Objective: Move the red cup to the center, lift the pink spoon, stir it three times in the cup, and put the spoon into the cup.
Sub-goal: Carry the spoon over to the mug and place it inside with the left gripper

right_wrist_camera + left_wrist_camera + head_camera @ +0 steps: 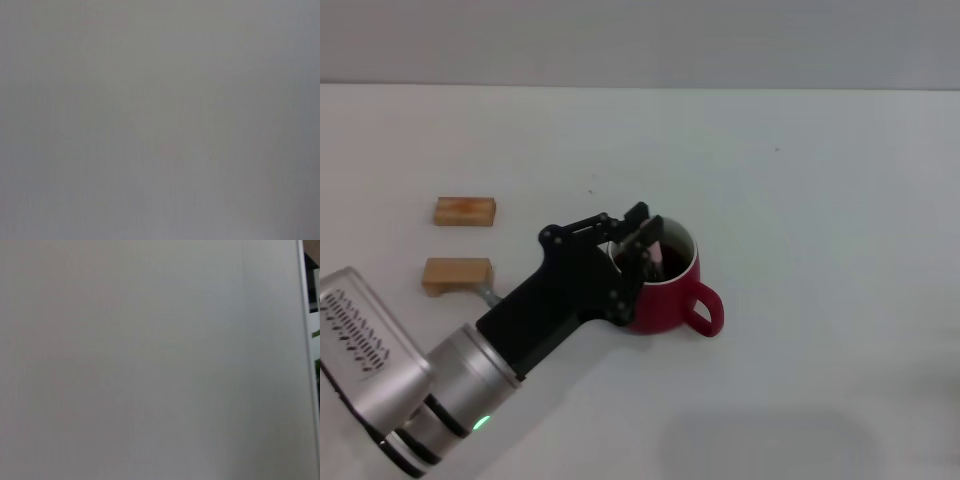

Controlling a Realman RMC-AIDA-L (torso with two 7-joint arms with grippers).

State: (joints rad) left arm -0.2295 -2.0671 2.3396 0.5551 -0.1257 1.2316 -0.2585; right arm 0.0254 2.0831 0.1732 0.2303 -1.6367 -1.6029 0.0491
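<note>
At the centre of the head view, slightly right and below the middle, the red cup [665,290] stands upright on the white bench [820,200], its loop handle turned toward the lower right of the frame. The left end effector [645,245] reaches in from the lower left and hangs over the cup's mouth, its dark fingers closed on the pink spoon [657,256], of which only a pale sliver shows inside the rim. Whether the spoon's bowl reaches the dark liquid cannot be told. The right end effector is not in view. The right wrist view shows only blank pale surface; the left also shows an edge with dark and green things beyond it.

Judged risks: the fingers sit close to the near rim, so a wide stirring circle could strike the wall and push or tip the cup, slopping liquid. The spoon is thin, and a light hold could let it twist or slide during stirring. Releasing it from too high could splash.

Open room: bare bench lies on the upper, right and lower sides of the cup. Two wooden blocks [465,211] lie well apart at the left of the frame, beside the arm's forearm, and the bench's far edge runs along the top.
</note>
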